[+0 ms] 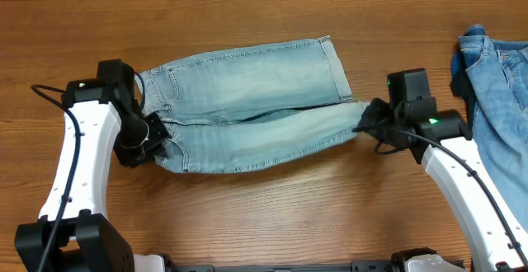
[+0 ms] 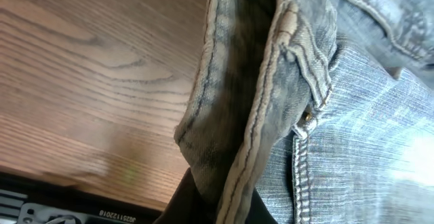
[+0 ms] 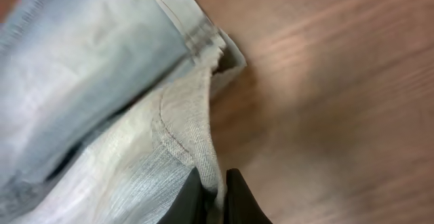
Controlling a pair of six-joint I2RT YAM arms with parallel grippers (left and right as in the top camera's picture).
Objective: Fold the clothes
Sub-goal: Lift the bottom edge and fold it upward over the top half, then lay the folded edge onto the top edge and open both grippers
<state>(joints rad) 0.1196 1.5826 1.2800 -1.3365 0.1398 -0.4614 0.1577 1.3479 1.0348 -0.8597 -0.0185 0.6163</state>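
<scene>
The pale light-blue denim shorts [image 1: 247, 107] lie across the table with their near side held up, waistband at the left, leg hems at the right. My left gripper [image 1: 153, 132] is shut on the waistband edge at the shorts' near-left corner; in the left wrist view the fingers [image 2: 217, 207] pinch the folded waistband [image 2: 264, 102]. My right gripper [image 1: 363, 119] is shut on the hem of the nearer leg; in the right wrist view the fingertips [image 3: 215, 190] clamp the hem cloth [image 3: 135, 149], lifted well off the wood.
A deeper-blue denim garment [image 1: 499, 99] is piled at the table's right edge, just beyond my right arm. The wooden tabletop [image 1: 272, 214] surrounds the shorts. The table's front edge shows in the left wrist view [image 2: 61, 190].
</scene>
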